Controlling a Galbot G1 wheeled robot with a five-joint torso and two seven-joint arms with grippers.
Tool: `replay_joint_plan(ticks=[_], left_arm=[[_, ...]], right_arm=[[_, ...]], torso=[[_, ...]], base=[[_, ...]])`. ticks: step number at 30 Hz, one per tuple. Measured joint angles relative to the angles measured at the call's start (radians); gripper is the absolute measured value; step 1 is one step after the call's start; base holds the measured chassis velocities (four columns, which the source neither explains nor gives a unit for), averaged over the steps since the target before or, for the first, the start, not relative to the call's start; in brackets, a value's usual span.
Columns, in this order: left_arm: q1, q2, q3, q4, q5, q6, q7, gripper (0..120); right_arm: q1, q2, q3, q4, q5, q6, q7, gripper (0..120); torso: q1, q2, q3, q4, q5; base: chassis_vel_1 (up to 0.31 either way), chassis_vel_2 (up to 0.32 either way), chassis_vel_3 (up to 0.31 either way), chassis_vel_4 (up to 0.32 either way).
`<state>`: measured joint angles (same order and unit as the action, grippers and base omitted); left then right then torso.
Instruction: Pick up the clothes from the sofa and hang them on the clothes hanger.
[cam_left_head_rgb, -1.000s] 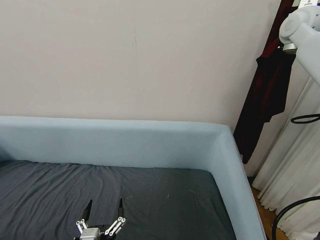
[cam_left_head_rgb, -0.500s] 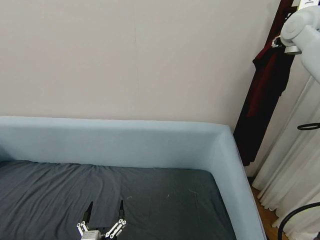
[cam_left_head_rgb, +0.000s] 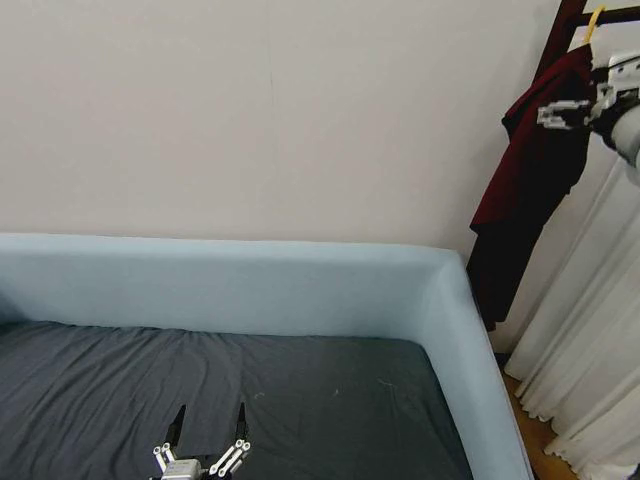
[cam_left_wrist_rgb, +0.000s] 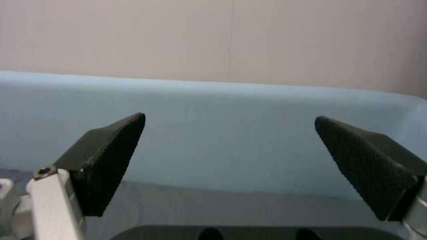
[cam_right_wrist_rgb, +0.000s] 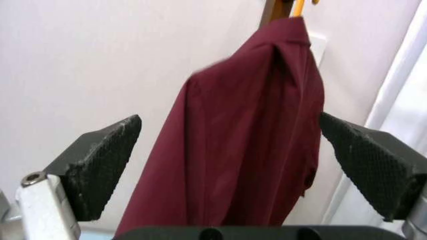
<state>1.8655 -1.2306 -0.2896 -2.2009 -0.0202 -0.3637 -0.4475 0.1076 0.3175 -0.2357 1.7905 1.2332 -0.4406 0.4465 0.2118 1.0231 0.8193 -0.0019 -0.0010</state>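
Observation:
A maroon shirt (cam_left_head_rgb: 535, 160) hangs on a yellow hanger (cam_left_head_rgb: 595, 20) from a dark wooden stand (cam_left_head_rgb: 562, 25) at the far right, beyond the sofa's end. My right gripper (cam_left_head_rgb: 562, 112) is open beside the shirt's shoulder, holding nothing. In the right wrist view the shirt (cam_right_wrist_rgb: 247, 140) hangs free beyond that open gripper (cam_right_wrist_rgb: 230, 119), under the hanger (cam_right_wrist_rgb: 297, 7). My left gripper (cam_left_head_rgb: 205, 440) hovers open and idle low over the sofa's dark grey seat (cam_left_head_rgb: 330, 400). In the left wrist view the left gripper (cam_left_wrist_rgb: 229, 119) faces the sofa back (cam_left_wrist_rgb: 227, 135).
The light blue sofa (cam_left_head_rgb: 250, 285) runs along the wall, its right armrest (cam_left_head_rgb: 470, 370) close to the stand. A white curtain (cam_left_head_rgb: 590, 380) hangs at the right, with a strip of wooden floor (cam_left_head_rgb: 530, 435) below it.
My right arm has drawn back to the right, off the stand's top. The shirt, which it partly covered before, now hangs mostly in view on the hanger. The left gripper has stayed put.

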Motion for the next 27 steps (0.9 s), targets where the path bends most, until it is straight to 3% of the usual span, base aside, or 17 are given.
replay_joint_plan(ticks=[1, 4, 9, 13, 19, 23, 25, 27], left_arm=[[0.0, 0.0, 0.0, 0.0, 0.0, 0.0, 0.0, 100], [0.001, -0.007, 0.007, 0.01, 0.001, 0.001, 0.003, 100], [-0.003, -0.013, 0.008, 0.027, 0.002, -0.005, 0.005, 100], [0.003, -0.023, -0.004, 0.028, 0.005, -0.011, 0.006, 100], [0.001, -0.025, -0.008, 0.031, 0.005, -0.012, 0.007, 100], [-0.007, -0.032, -0.01, 0.051, 0.006, -0.019, 0.01, 100], [-0.008, -0.033, -0.01, 0.054, 0.006, -0.02, 0.014, 100], [-0.013, -0.036, -0.01, 0.064, 0.008, -0.027, 0.028, 100]], right_arm=[[0.0, 0.0, 0.0, 0.0, 0.0, 0.0, 0.0, 100], [-0.208, -0.051, 0.144, 0.087, 0.003, 0.063, -0.023, 100], [-0.398, -0.067, 0.242, 0.193, -0.037, 0.135, -0.026, 100], [-0.588, 0.033, 0.285, 0.225, -0.117, 0.19, -0.01, 100], [-0.667, 0.098, 0.311, 0.225, -0.159, 0.201, -0.002, 100], [-0.992, 0.217, 0.504, 0.239, -0.299, 0.248, -0.029, 100], [-1.041, 0.235, 0.537, 0.243, -0.317, 0.253, -0.035, 100], [-1.174, 0.291, 0.649, 0.26, -0.383, 0.27, -0.055, 100]], torso=[[0.0, 0.0, 0.0, 0.0, 0.0], [0.0, 0.0, 0.0, 0.0009, 0.0007], [0.0, 0.0, 0.0, 0.0006, -0.0004], [0.0, 0.0, 0.0, 0.0012, 0.0008], [0.0, 0.0, 0.0, 0.0013, 0.0004], [0.0, 0.0, 0.0, 0.0006, 0.0001], [0.0, 0.0, 0.0, 0.0004, 0.0005], [0.0, 0.0, 0.0, 0.0004, 0.0005]], base=[[0.0, 0.0, 0.0, 0.0], [0.0, 0.0, 0.0, 0.0], [0.0, 0.0, 0.0, 0.0], [0.0, 0.0, 0.0, 0.0], [0.0, 0.0, 0.0, 0.0], [0.0, 0.0, 0.0, 0.0], [0.0, 0.0, 0.0, 0.0], [0.0, 0.0, 0.0, 0.0]])
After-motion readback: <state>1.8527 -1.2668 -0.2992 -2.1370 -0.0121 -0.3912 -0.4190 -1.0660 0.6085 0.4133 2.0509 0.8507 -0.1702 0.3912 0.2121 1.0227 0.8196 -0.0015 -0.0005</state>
